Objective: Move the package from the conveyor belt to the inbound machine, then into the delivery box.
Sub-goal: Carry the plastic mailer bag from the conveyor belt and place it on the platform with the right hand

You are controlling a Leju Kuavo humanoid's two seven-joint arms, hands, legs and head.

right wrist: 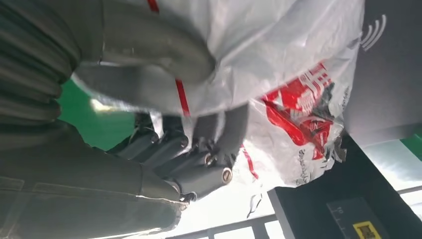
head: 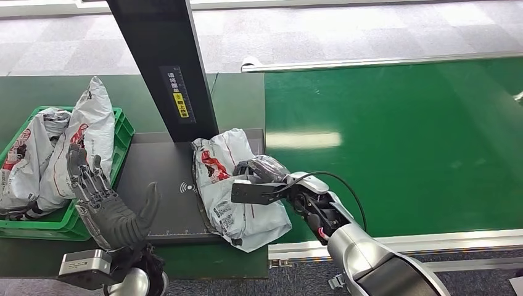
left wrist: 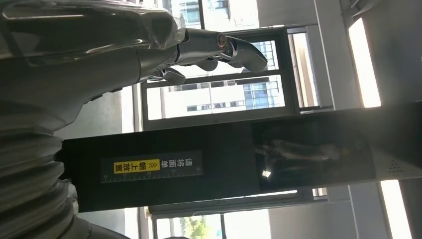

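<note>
Gripping: the right hand (head: 266, 174) clasped the white plastic mailer package with red print (head: 231, 185); in the right wrist view its thumb and dark fingers (right wrist: 199, 164) closed on the crumpled film (right wrist: 278, 64).
Package place: it lay on the dark flat scanning plate of the inbound machine (head: 161, 185), its right part reaching over the plate's right edge toward the glossy green conveyor belt (head: 395, 142).
Left hand: the left hand (head: 105, 200) was raised over the plate's left front corner, fingers spread and holding nothing; in the left wrist view its fingers (left wrist: 234, 50) stood apart against windows.
Edges: the green plastic delivery crate (head: 123, 132) sat just beside the plate's left edge, touching or nearly so; I could not tell which.
Crate contents: several more white printed mailer bags (head: 58, 148) were piled in it, one rising above the rim.
Open room: the bare plate surface lay between the left hand and the package; the belt spread wide to the right.
Post: the black upright column with a yellow label (head: 166, 68) stood at the plate's back edge, just behind the package.
Hidden: the column's top was cut off by the frame, the label text was small in the head view, and the right hand's fingertips were partly buried in film.
</note>
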